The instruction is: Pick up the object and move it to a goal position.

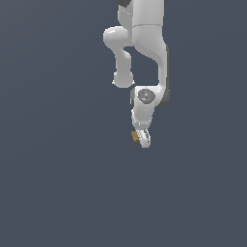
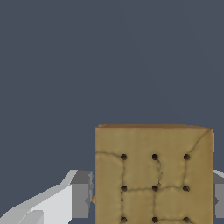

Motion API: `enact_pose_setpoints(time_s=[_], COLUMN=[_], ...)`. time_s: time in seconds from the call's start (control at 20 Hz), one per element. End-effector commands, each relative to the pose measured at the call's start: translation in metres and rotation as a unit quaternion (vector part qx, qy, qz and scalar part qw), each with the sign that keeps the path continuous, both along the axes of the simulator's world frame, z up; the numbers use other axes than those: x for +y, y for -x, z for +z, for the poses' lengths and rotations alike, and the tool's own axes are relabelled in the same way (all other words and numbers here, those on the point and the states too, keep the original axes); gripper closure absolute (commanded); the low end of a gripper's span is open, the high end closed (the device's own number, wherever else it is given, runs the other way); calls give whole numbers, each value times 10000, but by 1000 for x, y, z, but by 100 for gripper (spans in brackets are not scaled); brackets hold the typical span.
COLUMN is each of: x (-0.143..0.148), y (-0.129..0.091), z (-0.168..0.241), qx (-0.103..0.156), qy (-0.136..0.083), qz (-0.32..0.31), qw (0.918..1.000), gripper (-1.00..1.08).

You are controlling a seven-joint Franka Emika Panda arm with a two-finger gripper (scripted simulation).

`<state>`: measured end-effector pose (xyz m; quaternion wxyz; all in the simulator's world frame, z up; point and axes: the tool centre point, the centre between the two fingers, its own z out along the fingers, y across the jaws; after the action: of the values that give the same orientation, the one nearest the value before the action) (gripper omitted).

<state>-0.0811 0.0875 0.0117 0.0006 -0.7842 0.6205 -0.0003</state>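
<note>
The object is a small tan-brown block point(image 1: 135, 136) with dark dots and crack-like lines on its face. In the exterior view it sits at the tip of my white gripper point(image 1: 143, 139), on the exterior view's left side of the fingers. In the wrist view the block point(image 2: 154, 174) fills the space between the two grey finger pads point(image 2: 82, 194), which press on its two sides. The gripper is shut on the block. The arm reaches down from the top of the exterior view.
A plain dark blue-grey surface point(image 1: 58, 183) fills both views. No other objects, containers or edges show.
</note>
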Motion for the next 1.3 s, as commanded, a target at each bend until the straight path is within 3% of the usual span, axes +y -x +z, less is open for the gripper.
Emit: enact_pose_setpoints(time_s=[0.0, 0.65, 1.25], x=[0, 5, 31], y=[1, 1, 3], z=[-1, 17, 106], qx=[8, -1, 4], qy=[2, -1, 1], qz=[0, -3, -10], qw=[10000, 10000, 10000], gripper=[108, 108, 108])
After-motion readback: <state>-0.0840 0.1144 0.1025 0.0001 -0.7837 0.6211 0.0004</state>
